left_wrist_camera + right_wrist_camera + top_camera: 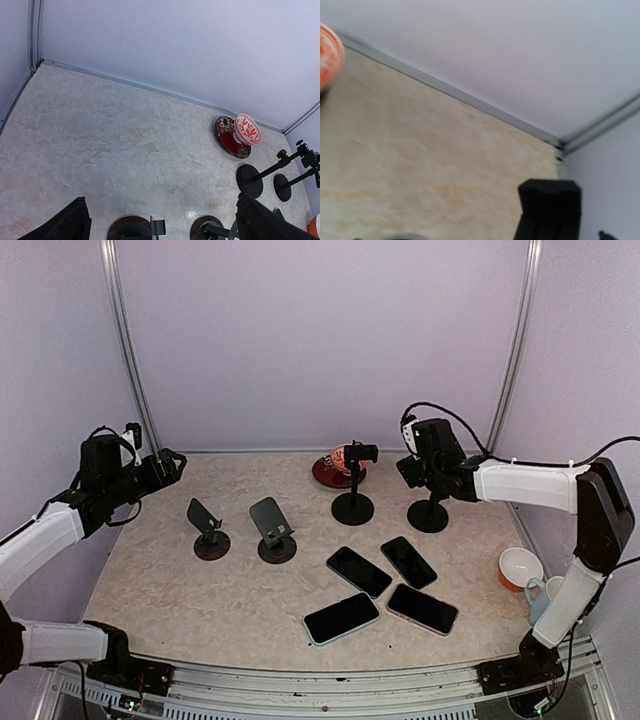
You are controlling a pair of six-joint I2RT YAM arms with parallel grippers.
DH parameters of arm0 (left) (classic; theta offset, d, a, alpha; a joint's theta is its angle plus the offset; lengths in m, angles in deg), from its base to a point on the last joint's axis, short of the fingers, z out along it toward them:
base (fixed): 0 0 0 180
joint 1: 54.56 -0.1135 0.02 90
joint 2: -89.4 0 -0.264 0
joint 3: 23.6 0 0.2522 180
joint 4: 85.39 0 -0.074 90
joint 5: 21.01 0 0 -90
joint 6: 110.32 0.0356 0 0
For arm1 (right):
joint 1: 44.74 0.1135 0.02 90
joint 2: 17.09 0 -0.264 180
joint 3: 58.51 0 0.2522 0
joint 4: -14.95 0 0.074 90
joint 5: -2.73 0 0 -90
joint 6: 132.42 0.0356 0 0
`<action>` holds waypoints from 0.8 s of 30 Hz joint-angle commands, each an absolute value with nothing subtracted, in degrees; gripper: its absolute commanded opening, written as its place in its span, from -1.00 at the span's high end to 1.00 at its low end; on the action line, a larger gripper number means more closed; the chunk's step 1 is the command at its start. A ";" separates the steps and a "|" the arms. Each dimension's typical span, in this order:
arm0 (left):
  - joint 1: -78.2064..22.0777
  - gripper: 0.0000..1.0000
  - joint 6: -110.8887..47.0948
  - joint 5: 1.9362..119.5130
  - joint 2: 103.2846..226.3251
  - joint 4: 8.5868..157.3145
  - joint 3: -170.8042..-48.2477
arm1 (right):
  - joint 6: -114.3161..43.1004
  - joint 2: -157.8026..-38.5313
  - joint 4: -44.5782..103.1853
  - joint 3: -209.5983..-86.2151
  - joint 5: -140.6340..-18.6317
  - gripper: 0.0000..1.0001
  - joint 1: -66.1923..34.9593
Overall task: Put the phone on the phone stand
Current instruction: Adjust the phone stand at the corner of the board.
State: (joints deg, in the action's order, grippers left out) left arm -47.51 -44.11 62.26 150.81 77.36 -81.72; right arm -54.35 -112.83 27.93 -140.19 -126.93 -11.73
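A patterned bowl (344, 457) rests on a red plate (324, 474) near the table's (160, 580) back edge. An orange bowl (519, 568) and a pale mug (540, 598) sit by its right edge.

You are looking at a beige marbled table (150, 580). A red plate (321, 476) is sitting at its far edge. Two pole stands (352, 508) (428, 516) are standing just right of the plate and nearer. Two low stands (211, 543) (276, 545) are sitting left of the plate and nearer. Four phones (358, 571) (408, 561) (341, 618) (423, 608) are lying flat, well nearer than the plate. An orange bowl (520, 567) and a mug (538, 598) are resting far to the plate's right.
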 commanded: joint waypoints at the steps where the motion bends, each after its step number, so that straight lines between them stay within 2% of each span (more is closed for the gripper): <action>1: -48.15 -0.98 -44.16 61.95 151.18 77.42 -82.36 | -57.36 -115.13 25.27 -142.59 -137.36 -0.98 -11.08; 9: -48.23 -0.98 -44.28 61.71 151.35 77.42 -82.36 | -59.76 -114.16 20.10 -140.45 -141.76 -0.82 -11.08; 24: -48.41 -0.98 -44.36 61.36 150.92 77.42 -82.36 | -54.34 -104.12 24.61 -134.93 -137.21 -0.82 -13.39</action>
